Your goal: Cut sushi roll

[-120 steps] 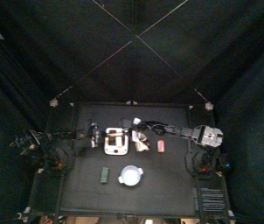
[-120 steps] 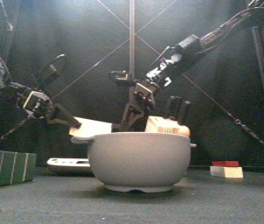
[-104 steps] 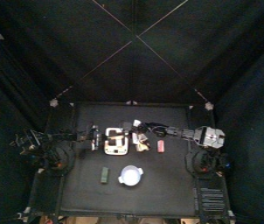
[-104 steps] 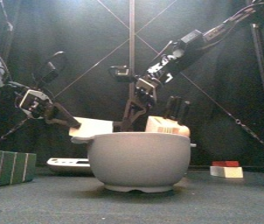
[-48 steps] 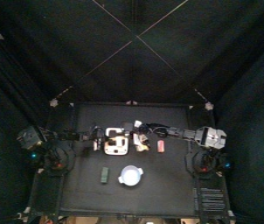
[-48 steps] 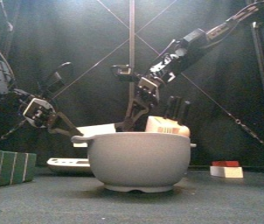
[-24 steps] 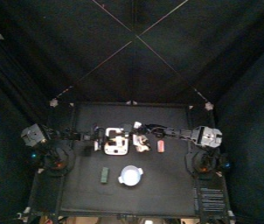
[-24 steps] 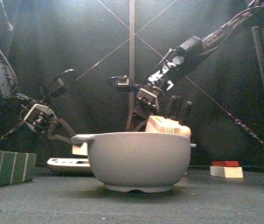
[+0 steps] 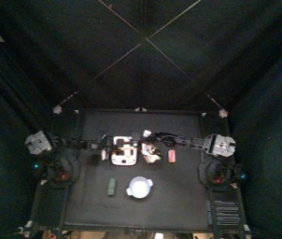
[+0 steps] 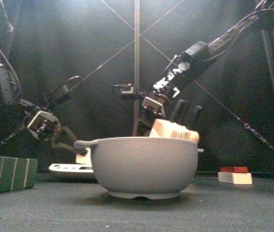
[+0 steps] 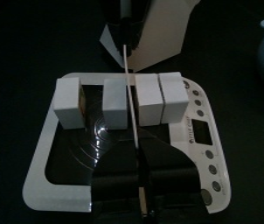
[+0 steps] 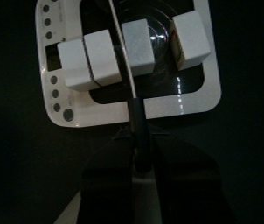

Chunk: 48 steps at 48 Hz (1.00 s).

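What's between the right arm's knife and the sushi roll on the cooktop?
Nothing visible. In the right wrist view the knife runs straight over the white toy cooktop into a gap between the sushi roll pieces. The bowl sits well clear.

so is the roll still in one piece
No, in the left wrist view the roll lies on the white cooktop as several separate white blocks with gaps between them.

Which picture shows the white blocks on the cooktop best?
The left wrist view: the blocks sit in a row on the cooktop. The right wrist view shows them too; the top view shows them tiny; the bowl hides them in front.
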Motion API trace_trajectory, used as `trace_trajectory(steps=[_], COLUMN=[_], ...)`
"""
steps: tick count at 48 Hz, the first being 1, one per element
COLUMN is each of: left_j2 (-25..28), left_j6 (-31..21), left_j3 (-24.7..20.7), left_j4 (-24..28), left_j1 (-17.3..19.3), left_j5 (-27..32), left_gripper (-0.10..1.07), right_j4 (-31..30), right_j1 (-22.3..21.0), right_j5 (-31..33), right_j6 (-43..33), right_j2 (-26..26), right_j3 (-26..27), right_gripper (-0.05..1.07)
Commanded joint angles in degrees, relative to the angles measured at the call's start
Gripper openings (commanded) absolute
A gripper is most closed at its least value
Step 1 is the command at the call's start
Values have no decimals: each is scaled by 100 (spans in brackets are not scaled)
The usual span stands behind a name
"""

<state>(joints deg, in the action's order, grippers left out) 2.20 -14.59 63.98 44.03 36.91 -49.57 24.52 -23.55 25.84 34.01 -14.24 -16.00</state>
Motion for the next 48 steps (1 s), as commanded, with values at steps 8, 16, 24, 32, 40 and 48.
trace_trajectory(steps=[8,16,24,32,40,48], left_j2=[-26,-62,-272,-694,-1090,-1336], left_j6=[18,18,18,18,18,18], left_j3=[-229,-211,-185,-114,9,211], left_j4=[-132,-114,-35,62,70,79], left_j1=[18,-9,-18,-141,-290,-431], left_j5=[-53,-53,-53,-105,-105,-62], left_gripper=[15,15,15,15,15,15], right_j4=[44,44,44,44,53,35], right_j1=[-70,-62,-35,-9,35,141], right_j5=[-141,-141,-141,-141,-141,-141], right_j6=[-35,-35,-35,-26,-35,-18], right_j2=[114,123,264,536,686,729], right_j3=[281,308,316,325,316,308], right_gripper=[41,41,41,41,41,41])
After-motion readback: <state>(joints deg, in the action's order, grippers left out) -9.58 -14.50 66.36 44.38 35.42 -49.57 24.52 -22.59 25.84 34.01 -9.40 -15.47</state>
